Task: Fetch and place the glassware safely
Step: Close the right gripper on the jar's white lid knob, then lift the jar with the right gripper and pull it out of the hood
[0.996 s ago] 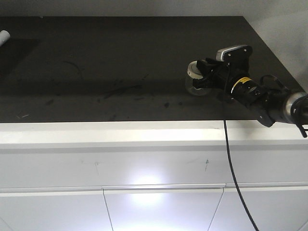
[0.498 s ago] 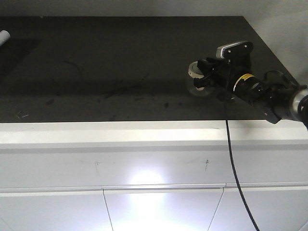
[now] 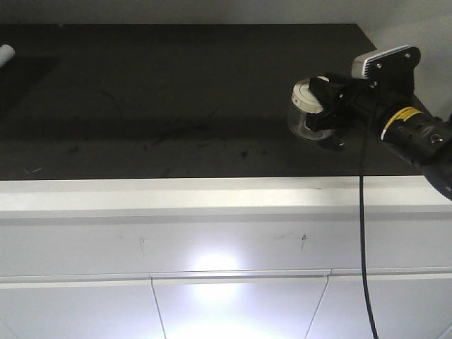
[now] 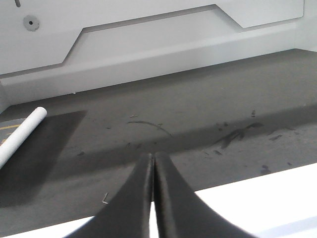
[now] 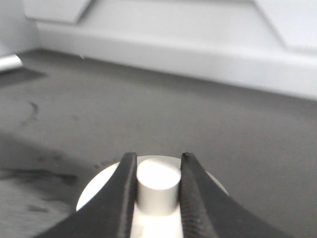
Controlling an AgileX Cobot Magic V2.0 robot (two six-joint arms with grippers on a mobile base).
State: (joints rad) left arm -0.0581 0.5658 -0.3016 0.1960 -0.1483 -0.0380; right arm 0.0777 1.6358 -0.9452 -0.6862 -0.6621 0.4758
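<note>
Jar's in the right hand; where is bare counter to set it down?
The dark counter is bare across its middle, from the white tube at far left to the jar in the right hand. Nowhere is crowded; just keep off the front edge.

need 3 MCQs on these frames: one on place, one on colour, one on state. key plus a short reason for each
1. Where on the countertop is the jar, front view?
A) left end
B) right end
C) centre

2. What colour is the jar's lid?
A) off-white
B) black
C) red

3. How is the left gripper?
A) open
B) shut on the jar
C) shut, holding nothing

Key:
1 B: the jar is near the right end, clamped in the right gripper.
2 A: the lid shows pale against the black fingers.
3 C: its fingers meet with nothing between them.
</note>
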